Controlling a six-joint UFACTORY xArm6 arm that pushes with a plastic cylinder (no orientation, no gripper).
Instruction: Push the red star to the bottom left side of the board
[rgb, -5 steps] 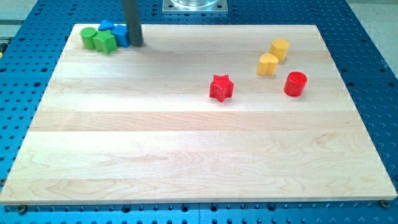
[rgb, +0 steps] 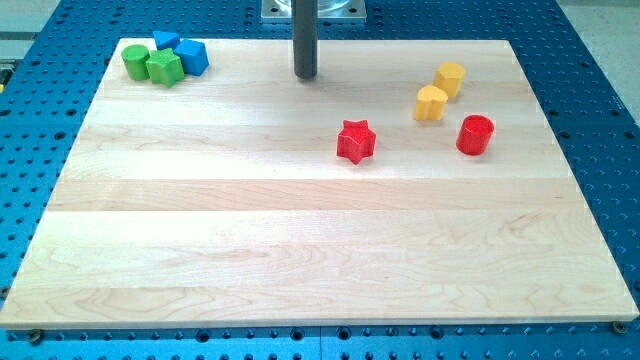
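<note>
The red star (rgb: 355, 141) lies on the wooden board (rgb: 300, 240), right of the middle and in its upper half. My tip (rgb: 305, 75) stands near the board's top edge, up and to the left of the red star, with a clear gap between them. It touches no block.
A red cylinder (rgb: 475, 134) sits right of the star. Two yellow blocks (rgb: 432, 103) (rgb: 450, 78) lie above it at the upper right. In the top left corner sit a green cylinder (rgb: 135, 61), a green block (rgb: 165, 68) and two blue blocks (rgb: 191, 56) (rgb: 166, 41).
My tip has moved right along the top of the board, away from the green and blue blocks and toward the red star. The green and blue blocks have shifted slightly left; no other block has moved.
</note>
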